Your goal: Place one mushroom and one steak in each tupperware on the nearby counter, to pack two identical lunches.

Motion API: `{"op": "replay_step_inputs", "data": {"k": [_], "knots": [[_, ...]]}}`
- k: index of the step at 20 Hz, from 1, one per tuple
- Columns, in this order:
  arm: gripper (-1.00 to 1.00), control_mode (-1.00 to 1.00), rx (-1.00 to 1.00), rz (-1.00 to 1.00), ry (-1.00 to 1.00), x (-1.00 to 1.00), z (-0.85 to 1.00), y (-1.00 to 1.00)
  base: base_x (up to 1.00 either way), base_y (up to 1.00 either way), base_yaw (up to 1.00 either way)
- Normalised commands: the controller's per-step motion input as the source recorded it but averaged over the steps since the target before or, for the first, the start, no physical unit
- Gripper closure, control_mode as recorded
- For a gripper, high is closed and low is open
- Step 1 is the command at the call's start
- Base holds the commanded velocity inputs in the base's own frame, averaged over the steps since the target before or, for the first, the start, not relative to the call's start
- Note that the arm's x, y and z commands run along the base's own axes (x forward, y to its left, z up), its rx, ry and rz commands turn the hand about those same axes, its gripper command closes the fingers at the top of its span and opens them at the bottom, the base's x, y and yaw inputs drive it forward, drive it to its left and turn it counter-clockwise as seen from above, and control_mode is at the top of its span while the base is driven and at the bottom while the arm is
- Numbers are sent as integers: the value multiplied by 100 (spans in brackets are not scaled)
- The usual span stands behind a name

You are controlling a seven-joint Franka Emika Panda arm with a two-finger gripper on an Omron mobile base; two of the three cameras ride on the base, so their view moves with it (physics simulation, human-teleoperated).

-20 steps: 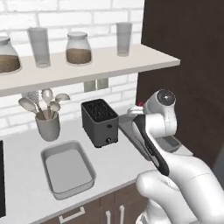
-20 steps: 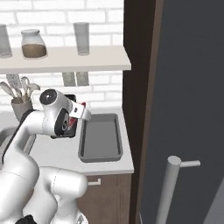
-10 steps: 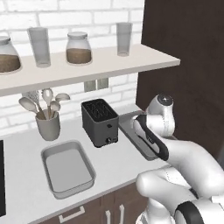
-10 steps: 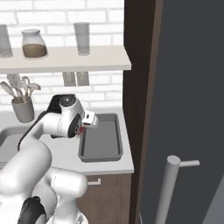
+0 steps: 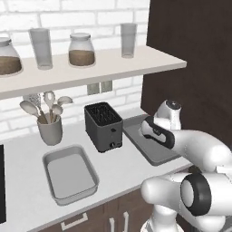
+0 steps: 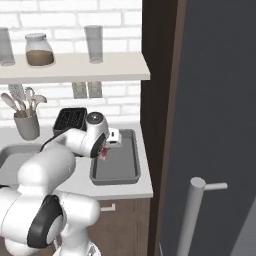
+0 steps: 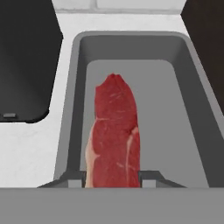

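Note:
My gripper (image 7: 111, 177) is shut on a red-pink steak (image 7: 113, 135), which hangs between the fingers over the inside of a light-grey tupperware (image 7: 70, 109). From the right base view the gripper (image 6: 105, 150) hovers with the steak (image 6: 104, 153) just above the left part of that tupperware (image 6: 122, 167), which stands at the counter's right end. A second tupperware (image 5: 70, 174) lies bare to the left of the black box; the right one (image 5: 156, 154) is partly hidden by my arm. No mushroom is in sight.
A black toaster-like box (image 5: 104, 127) stands between the two trays. A cup of utensils (image 5: 50, 129) sits behind the left tray. A shelf with jars (image 5: 81, 63) runs overhead. A tall dark cabinet (image 6: 210, 100) walls off the counter's right end.
The hand has swung right and down with the steak, from beside the black box to over the right tupperware. Both trays have stayed put.

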Motion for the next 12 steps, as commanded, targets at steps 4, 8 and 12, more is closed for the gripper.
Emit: {"op": "replay_step_inputs", "data": {"k": [4, 8, 12], "knots": [[100, -100, -3, 0, 0, 44, -22, 0, 0, 0, 0], [100, -100, -3, 0, 0, 31, -31, 0, 0, 0, 0], [100, -100, -2, 1, 0, 18, -33, 0, 0, 0, 0]]}}
